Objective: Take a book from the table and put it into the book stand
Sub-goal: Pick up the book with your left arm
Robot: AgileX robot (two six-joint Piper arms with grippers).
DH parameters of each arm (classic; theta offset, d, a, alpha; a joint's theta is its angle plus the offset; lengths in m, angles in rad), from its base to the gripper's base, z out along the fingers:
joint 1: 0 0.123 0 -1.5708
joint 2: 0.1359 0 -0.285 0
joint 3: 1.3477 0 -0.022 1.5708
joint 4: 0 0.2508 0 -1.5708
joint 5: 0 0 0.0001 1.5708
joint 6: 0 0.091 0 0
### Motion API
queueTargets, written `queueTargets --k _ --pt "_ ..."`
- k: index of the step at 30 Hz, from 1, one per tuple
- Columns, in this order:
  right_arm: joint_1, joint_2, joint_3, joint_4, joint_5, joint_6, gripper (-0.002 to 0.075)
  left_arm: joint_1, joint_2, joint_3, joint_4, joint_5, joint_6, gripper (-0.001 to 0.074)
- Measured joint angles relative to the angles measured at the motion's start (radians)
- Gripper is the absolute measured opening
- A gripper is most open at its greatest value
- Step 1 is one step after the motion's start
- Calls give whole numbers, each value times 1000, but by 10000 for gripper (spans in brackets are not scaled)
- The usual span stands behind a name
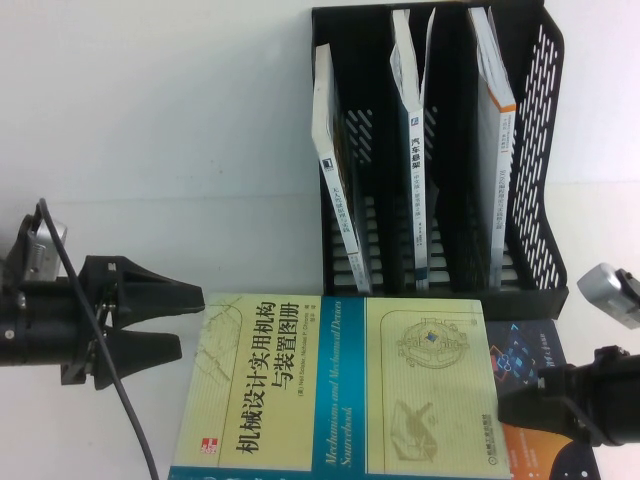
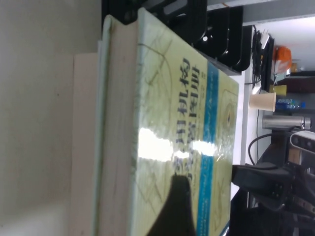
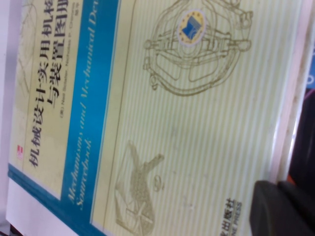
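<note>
Book: the pale-yellow hardcover (image 1: 340,385) lay flat on another book, near of the black book stand (image 1: 440,150).
Left gripper (image 1: 185,322): at its left edge, fingers apart.
Right gripper (image 1: 515,410): at its right edge, fingers closed.

Place: an office or lab workspace — a desk-like setting.
Surface: plain white table (image 1: 150,130).
Far edge: black book stand (image 1: 545,160) holding thin upright books.
Near edge: an engineering book (image 1: 340,385) with a Chinese title.
Background clutter: paper cup (image 2: 262,102), a steel flask (image 2: 283,121) — cables too.
</note>
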Motion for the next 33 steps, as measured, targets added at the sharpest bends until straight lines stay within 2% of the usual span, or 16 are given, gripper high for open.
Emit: queueTargets --k 6,17,21,24,27,33 --pt "0 4 0 4 2 -9 -3 0 16 -15 -13 -4 24 598" --pt "0 4 0 6 2 -18 -2 2 21 -18 -210 -6 1 598" --pt "0 4 0 13 2 -18 -2 52 27 -18 -210 -6 -11 598" --pt "0 4 0 14 2 -18 -2 122 41 -18 -179 -6 -16 598" --pt "0 4 0 15 2 -23 -3 182 49 -18 -70 -12 -18 598" --pt "0 4 0 15 11 -28 -3 177 84 -18 5 -14 -18 581"
